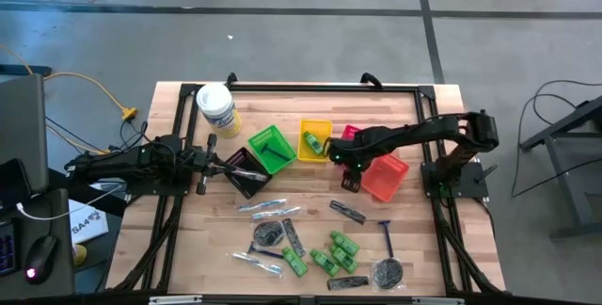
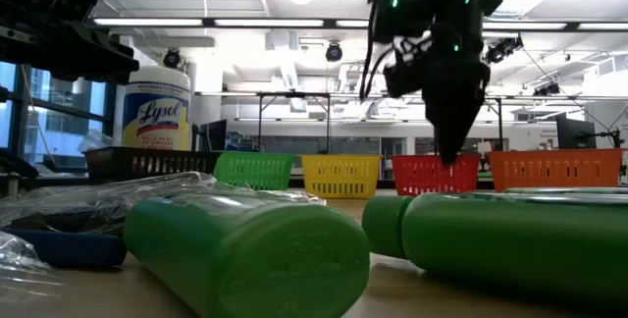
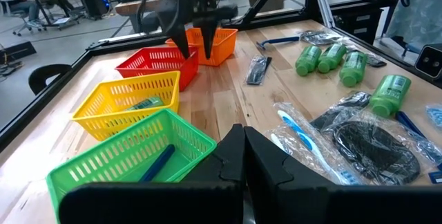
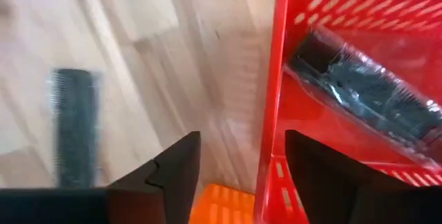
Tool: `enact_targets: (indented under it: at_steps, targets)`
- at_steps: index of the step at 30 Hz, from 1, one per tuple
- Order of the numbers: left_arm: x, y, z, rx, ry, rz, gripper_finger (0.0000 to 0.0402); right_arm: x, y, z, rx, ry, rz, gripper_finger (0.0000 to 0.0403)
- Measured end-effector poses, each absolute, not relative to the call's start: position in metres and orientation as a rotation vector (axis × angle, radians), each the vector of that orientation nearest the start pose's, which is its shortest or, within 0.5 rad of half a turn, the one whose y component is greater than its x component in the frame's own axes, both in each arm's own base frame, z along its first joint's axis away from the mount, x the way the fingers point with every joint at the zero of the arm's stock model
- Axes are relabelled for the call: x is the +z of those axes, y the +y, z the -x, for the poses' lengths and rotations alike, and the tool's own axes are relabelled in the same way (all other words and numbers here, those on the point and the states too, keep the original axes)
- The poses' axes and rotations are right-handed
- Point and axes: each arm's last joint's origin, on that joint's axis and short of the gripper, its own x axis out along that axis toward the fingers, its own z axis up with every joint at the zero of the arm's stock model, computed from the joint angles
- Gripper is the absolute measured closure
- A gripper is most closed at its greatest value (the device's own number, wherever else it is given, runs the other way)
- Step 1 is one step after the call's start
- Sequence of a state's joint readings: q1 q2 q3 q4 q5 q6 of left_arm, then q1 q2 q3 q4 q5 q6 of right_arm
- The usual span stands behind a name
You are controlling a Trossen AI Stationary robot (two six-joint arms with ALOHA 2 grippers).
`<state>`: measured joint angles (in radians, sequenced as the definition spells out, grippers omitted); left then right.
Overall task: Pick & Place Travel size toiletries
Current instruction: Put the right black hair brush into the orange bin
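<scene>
Now wrapped comb (image 4: pixel 362 89) lies in red basket (image 4: pixel 280 79).

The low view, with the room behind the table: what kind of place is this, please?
Probably a robotics lab or workshop in a large open hall. The low view shows ceiling strip lights and more framed workbenches behind the baskets; the high view shows a bare concrete floor and cables.

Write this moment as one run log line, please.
right gripper: open, over red basket rim | wrapped comb: lying in red basket | left gripper: shut, waiting by green basket
</scene>
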<state>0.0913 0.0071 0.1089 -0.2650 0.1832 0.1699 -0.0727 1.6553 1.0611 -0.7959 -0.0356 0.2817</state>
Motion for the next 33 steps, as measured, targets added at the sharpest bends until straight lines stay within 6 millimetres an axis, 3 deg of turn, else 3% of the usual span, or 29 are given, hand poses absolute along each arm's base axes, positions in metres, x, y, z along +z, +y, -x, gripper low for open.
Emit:
enact_targets:
  at_steps: [5, 11, 15, 19, 24, 33]
  targets:
    - [0.174, 0.003, -0.089, -0.097, 0.158, -0.147, 0.0402, 0.216, -0.02, -0.287, -0.195, 1.234, -0.285, 0.0187]
    - [0.174, 0.003, -0.089, -0.09, 0.161, -0.148, 0.0402, 0.273, -0.015, -0.269, -0.193, 0.918, -0.228, 0.0201]
    - [0.174, 0.003, -0.089, -0.089, 0.161, -0.148, 0.0402, 0.312, -0.004, -0.247, -0.172, 0.681, -0.154, 0.0236]
    - [0.174, 0.003, -0.089, -0.088, 0.162, -0.148, 0.0402, 0.329, 0.007, -0.216, -0.142, 0.488, -0.089, 0.0304]
    - [0.174, 0.003, -0.089, -0.088, 0.162, -0.148, 0.0402, 0.317, 0.014, -0.174, -0.143, 0.308, -0.05, 0.0391]
    - [0.174, 0.003, -0.089, -0.087, 0.162, -0.147, 0.0402, 0.253, 0.017, -0.134, -0.106, 0.111, -0.047, 0.0399]
